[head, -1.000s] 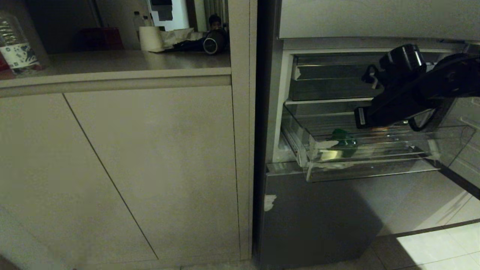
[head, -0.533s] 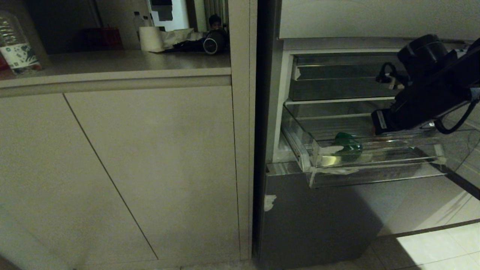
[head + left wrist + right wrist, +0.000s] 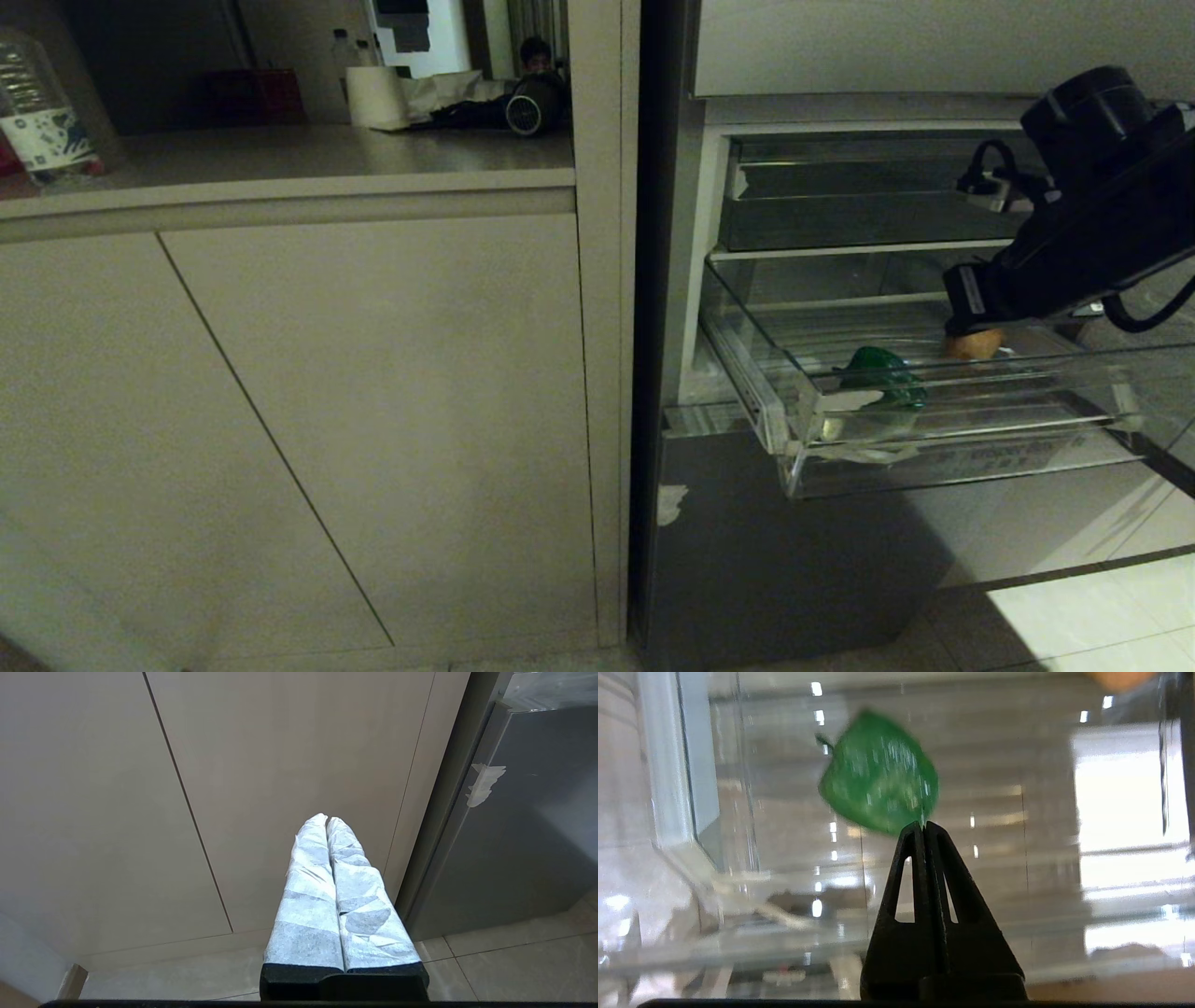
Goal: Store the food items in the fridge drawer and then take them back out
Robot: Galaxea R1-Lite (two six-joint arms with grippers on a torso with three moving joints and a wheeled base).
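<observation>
The fridge drawer point(image 3: 934, 439) is now drawn further out, exposing a potato point(image 3: 973, 343) and a green pepper point(image 3: 878, 373). The right gripper point(image 3: 923, 828), pressed together and empty, is held above them; retrieval seems next.

A tabletop point(image 3: 280, 154) runs across the upper left above beige cabinet doors point(image 3: 373, 420). At its nine o'clock end stands a clear water bottle point(image 3: 42, 103); toward twelve o'clock sit a white paper roll point(image 3: 373, 95) and a dark round device point(image 3: 527, 107). A grey fridge panel point(image 3: 775, 551) at five o'clock bears a white tape scrap point(image 3: 670, 504). Pale floor tiles point(image 3: 1102, 616) lie beyond.
</observation>
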